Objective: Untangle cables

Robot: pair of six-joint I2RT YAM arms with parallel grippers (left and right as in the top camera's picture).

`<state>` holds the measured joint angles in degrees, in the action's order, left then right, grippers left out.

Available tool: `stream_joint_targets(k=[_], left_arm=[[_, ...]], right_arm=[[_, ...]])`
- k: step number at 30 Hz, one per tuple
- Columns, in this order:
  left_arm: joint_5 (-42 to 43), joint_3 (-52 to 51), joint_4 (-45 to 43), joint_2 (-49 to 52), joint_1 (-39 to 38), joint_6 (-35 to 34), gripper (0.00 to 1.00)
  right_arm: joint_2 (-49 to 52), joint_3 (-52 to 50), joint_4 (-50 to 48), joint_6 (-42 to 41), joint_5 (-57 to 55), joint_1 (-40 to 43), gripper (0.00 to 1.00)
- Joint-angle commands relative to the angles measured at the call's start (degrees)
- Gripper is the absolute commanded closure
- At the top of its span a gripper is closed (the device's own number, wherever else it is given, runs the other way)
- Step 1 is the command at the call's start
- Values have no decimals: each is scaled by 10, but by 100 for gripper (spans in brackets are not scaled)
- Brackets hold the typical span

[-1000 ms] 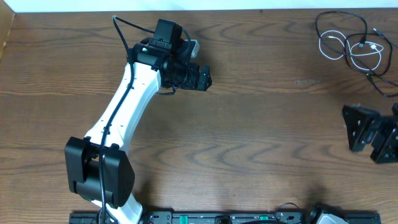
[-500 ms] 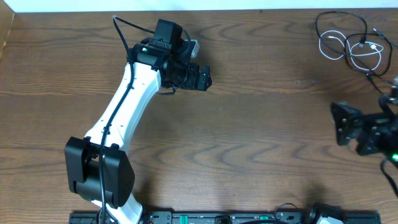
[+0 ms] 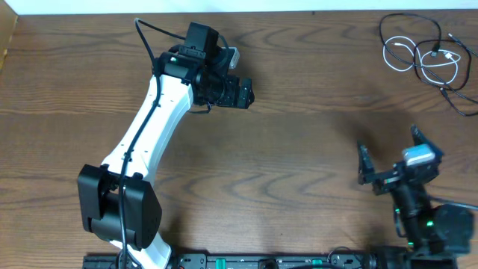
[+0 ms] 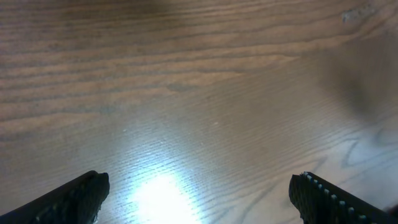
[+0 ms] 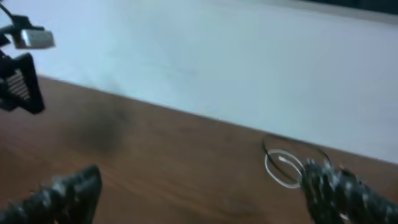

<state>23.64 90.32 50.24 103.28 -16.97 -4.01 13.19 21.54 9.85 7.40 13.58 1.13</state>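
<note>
Across the wooden table (image 3: 314, 127), the white left arm (image 3: 149, 127) is reaching from the near edge toward the far left part. Its left gripper (image 3: 249, 95) is pointing rightward over bare wood. In the left wrist view its jaws are standing wide apart with nothing between them.

Near the front right, the right gripper (image 3: 390, 155) is hovering with its jaws likewise spread and holding nothing.

The cables are lying in the far right corner, well apart from both grippers. They are a long way across the table from the left one, and beyond the right one toward the back edge. The black cable (image 3: 409, 16) is looping widely and trailing toward the right edge. The shorter white cable (image 3: 386, 54) is coiling among those loops and crossing them. In the right wrist view the tangle is showing blurred ahead, near the right-hand finger and outside the gap between the jaws.
</note>
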Motion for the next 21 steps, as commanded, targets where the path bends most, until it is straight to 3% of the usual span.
stream_joint_targets(k=[1, 9, 21], left_arm=[[-4, -3, 1, -15, 2, 10, 2], [-4, -3, 1, -15, 2, 10, 2], [-4, -3, 1, -15, 2, 10, 2]], right_arm=[[-56, -90, -50, 1, -26, -7, 1], [-122, -194, -112, -1, -71, -30, 1], [-129, -212, -59, -1, -76, -57, 1]])
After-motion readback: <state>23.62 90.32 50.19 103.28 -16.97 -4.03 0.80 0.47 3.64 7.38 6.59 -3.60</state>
